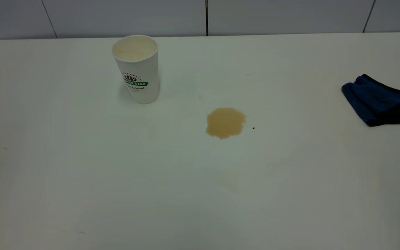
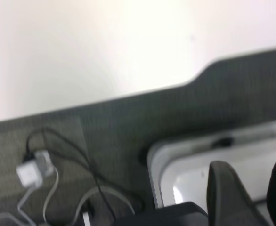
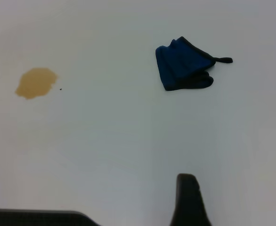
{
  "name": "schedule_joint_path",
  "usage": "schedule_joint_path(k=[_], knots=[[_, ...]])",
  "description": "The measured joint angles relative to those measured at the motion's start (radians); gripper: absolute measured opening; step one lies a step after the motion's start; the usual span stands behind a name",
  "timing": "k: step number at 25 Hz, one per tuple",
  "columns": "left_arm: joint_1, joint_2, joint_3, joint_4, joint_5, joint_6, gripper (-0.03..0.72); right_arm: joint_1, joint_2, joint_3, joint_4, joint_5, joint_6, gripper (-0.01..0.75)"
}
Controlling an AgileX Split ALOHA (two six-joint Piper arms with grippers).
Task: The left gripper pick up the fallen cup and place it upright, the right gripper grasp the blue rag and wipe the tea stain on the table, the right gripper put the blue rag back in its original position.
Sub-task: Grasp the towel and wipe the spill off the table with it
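The cup point(image 1: 136, 68) stands upright on the table point(image 1: 82, 173), at the back left. The tea stain point(image 1: 225, 122) is a light-brown patch near the table's middle; it also shows in the right wrist view point(image 3: 35, 83). The blue rag point(image 1: 377, 100) lies crumpled at the far right edge and shows in the right wrist view point(image 3: 182, 70). My right gripper point(image 3: 239, 188) hovers over bare table, well short of the rag, with one finger point(image 3: 190, 200) in view, open and empty. My left gripper point(image 2: 251, 172) is off the table, partly closed. Neither gripper shows in the exterior view.
A tiny black speck point(image 1: 253, 128) lies just right of the stain. In the left wrist view a table edge point(image 2: 128, 94), dark floor, a white plug with cables point(image 2: 32, 172) and a grey tray-like frame point(image 2: 185, 155) lie below the left gripper.
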Motion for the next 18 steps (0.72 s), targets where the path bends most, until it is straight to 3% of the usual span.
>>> schedule_joint_path(k=[5,18], knots=[[0.044,-0.209,0.038,0.038,0.001,-0.018,0.255,0.0,0.0,0.0,0.0,0.0,0.0,0.561],[0.044,-0.569,0.072,0.106,0.006,-0.091,0.255,0.0,0.0,0.0,0.0,0.0,0.0,0.561]])
